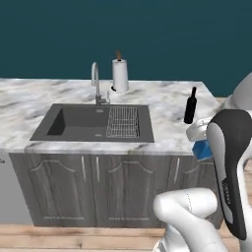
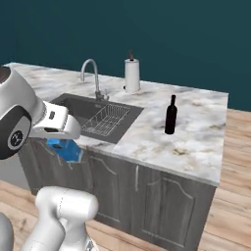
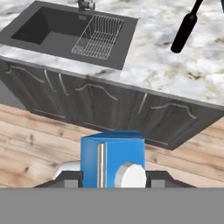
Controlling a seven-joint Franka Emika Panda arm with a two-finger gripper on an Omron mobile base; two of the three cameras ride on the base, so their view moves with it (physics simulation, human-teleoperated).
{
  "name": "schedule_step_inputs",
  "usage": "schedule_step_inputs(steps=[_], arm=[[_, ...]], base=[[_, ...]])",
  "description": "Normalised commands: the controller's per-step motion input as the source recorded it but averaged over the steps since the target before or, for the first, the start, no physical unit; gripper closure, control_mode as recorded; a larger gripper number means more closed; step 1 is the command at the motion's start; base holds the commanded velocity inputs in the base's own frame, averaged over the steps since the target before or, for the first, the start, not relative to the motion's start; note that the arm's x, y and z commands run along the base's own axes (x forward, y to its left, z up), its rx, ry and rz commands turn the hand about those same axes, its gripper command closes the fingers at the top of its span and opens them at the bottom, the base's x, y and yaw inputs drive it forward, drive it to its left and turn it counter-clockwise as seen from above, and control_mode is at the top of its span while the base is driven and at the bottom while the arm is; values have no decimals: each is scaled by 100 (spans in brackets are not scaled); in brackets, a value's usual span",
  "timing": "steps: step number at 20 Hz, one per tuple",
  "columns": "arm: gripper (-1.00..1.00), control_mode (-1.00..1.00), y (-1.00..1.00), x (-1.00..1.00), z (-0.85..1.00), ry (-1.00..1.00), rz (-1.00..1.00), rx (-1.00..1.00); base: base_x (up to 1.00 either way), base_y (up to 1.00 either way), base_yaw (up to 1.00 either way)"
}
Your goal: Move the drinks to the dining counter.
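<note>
Ahead of the gripper [image 1: 204, 142] in the left base view, we are looking at the counter [image 1: 162, 106] with its sink [image 1: 81, 123], the bottle [image 1: 190, 106] already standing upright just beyond the hand. We are carrying the carton [image 1: 202, 150], a blue corner of it peeking out beneath the white hand; the dark forearm is covering the rest, so the jaws themselves are hard to make out here.

In the right base view, we are seeing the gripper [image 2: 61, 135] hanging in front of the cabinet doors, about level with the counter [image 2: 196, 142] edge, with the carton [image 2: 66, 149] under it. The bottle [image 2: 170, 115] is standing well off to the hand's right, past the sink [image 2: 98, 115]. The arm is again hiding the fingers.

In the hand view, we are gripping the carton [image 3: 113, 159] between part-closed jaws, its white cap facing the camera; the fingers are mostly cut off behind it. The counter [image 3: 175, 65] is lying above and ahead, the bottle [image 3: 186, 30] cropped at its neck.

We judge the step to be driving up to the counter with the carton held still. To do it well, we are wanting to keep the carton clear of the lip, ready to set down on bare marble beside the bottle without knocking it.
</note>
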Motion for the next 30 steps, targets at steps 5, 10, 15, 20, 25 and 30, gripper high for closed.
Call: schedule_step_inputs(steps=[5, 10, 15, 20, 25, 30], arm=[[100, 100, 0, 0, 0, 0, 0, 0], [100, 100, 0, 0, 0, 0, 0, 0], [100, 100, 0, 0, 0, 0, 0, 0], [100, 100, 0, 0, 0, 0, 0, 0], [100, 100, 0, 0, 0, 0, 0, 0], [100, 100, 0, 0, 0, 0, 0, 0]], base=[[21, -25, -35], [38, -22, -31], [56, -12, -24], [62, 0, -19], [52, 0, -16], [33, 0, -13]])
